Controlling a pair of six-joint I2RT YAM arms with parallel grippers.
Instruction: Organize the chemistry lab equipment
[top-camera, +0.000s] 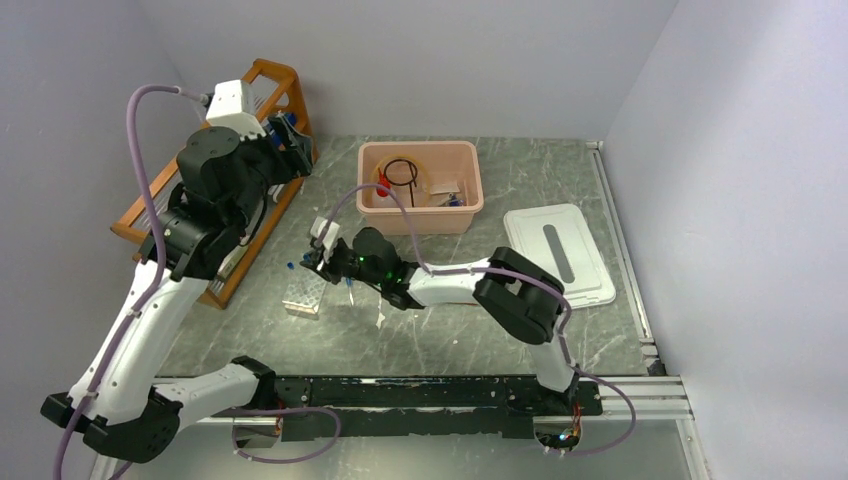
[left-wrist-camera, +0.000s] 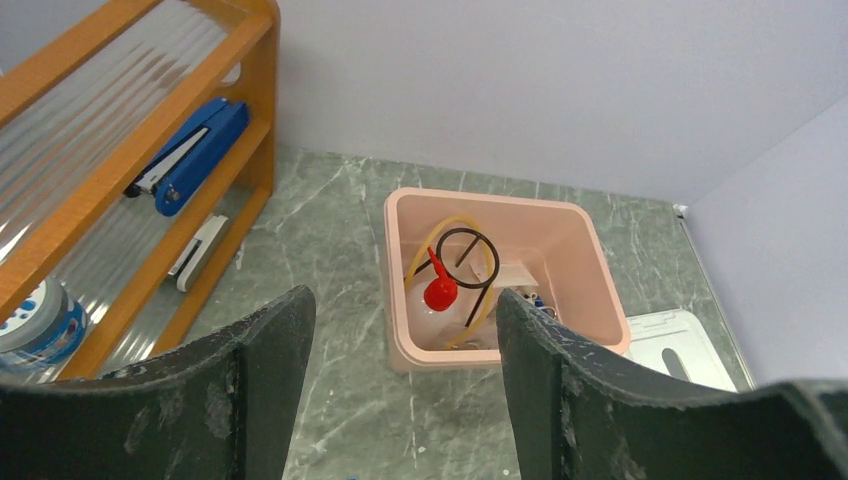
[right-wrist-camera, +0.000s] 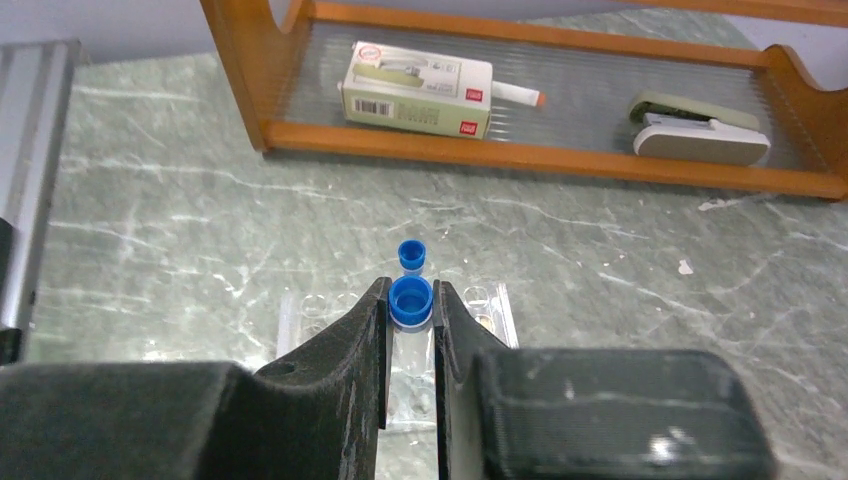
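Note:
My right gripper (right-wrist-camera: 410, 292) is shut on a blue-capped tube (right-wrist-camera: 410, 301), held upright over the clear tube rack (right-wrist-camera: 305, 318) on the table. A second blue-capped tube (right-wrist-camera: 411, 255) stands in the rack just beyond it. In the top view the right gripper (top-camera: 318, 262) is above the rack (top-camera: 305, 296). My left gripper (left-wrist-camera: 405, 300) is open and empty, raised beside the wooden rack. It looks down at the pink bin (left-wrist-camera: 490, 198), which holds the black wire ring (left-wrist-camera: 468, 257), the red-capped squeeze bottle (left-wrist-camera: 440, 293) and the amber tubing (left-wrist-camera: 443, 232).
The wooden slatted rack (top-camera: 160, 205) stands along the left wall with a blue stapler (left-wrist-camera: 190, 155), a small box (right-wrist-camera: 415, 88) and a grey stapler (right-wrist-camera: 700, 135). A white lid (top-camera: 560, 250) lies at the right. A small white scrap (top-camera: 380, 320) lies near the right arm.

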